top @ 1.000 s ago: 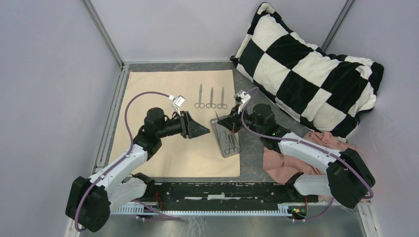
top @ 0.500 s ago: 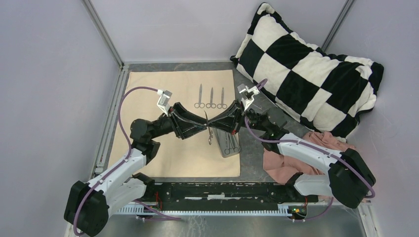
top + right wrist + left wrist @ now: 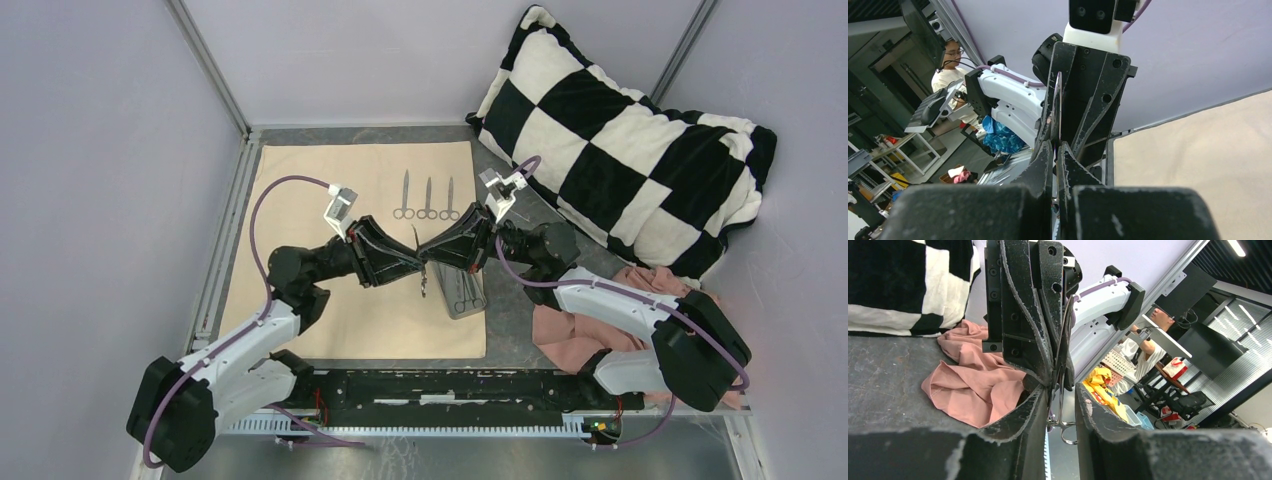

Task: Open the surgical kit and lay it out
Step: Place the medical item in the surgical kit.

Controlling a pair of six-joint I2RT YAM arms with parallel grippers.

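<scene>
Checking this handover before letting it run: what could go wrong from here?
1. The right gripper is shut on the instrument in mid-air, while the left gripper has its fingers flanking it with gaps showing. If the right lets go early, the instrument would likely drop toward the wrap or tray.
2. The two grippers' tips sit almost nose to nose, so a small misalignment could make them collide or twist the instrument.

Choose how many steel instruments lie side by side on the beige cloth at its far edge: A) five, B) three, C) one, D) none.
B: three instruments lie in a row on the beige cloth, parallel and apart from one another.
</scene>
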